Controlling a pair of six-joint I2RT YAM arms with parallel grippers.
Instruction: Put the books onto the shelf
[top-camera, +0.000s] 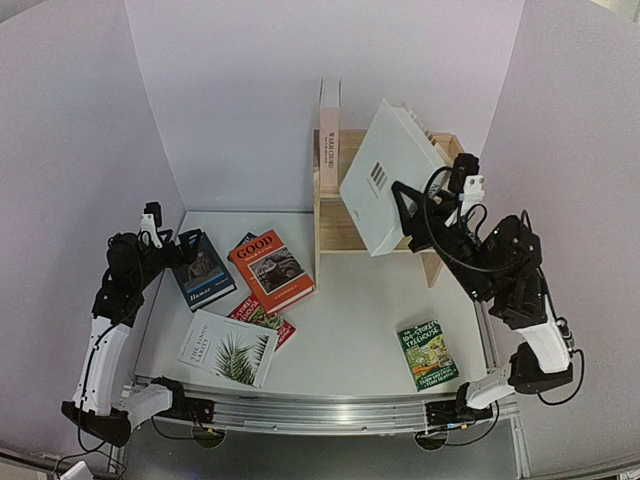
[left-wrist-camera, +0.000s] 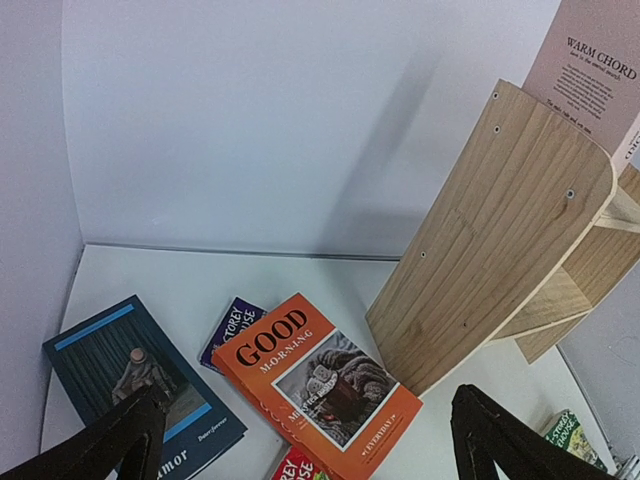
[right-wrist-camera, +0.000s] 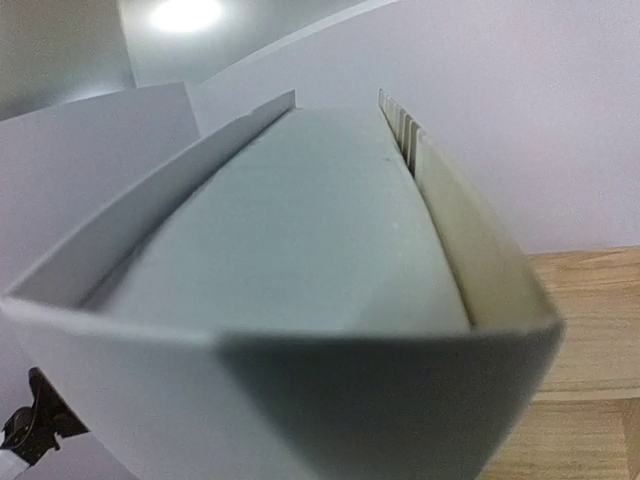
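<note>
Shelf (top-camera: 332, 218) w/ upright pink book (top-camera: 329, 130); R hand (top-camera: 405, 215) grips tilted white book (top-camera: 388, 170) in front, L hand (top-camera: 187, 250) spread wide.

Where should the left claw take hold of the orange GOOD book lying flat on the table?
Its left long edge, coming in low from the left, I'd say. The orange GOOD book lies flat, cover up, so nothing to pinch from above; that edge overlaps a purple book and a red book, likely leaving a lip. The open left claw sits on that side.
</note>
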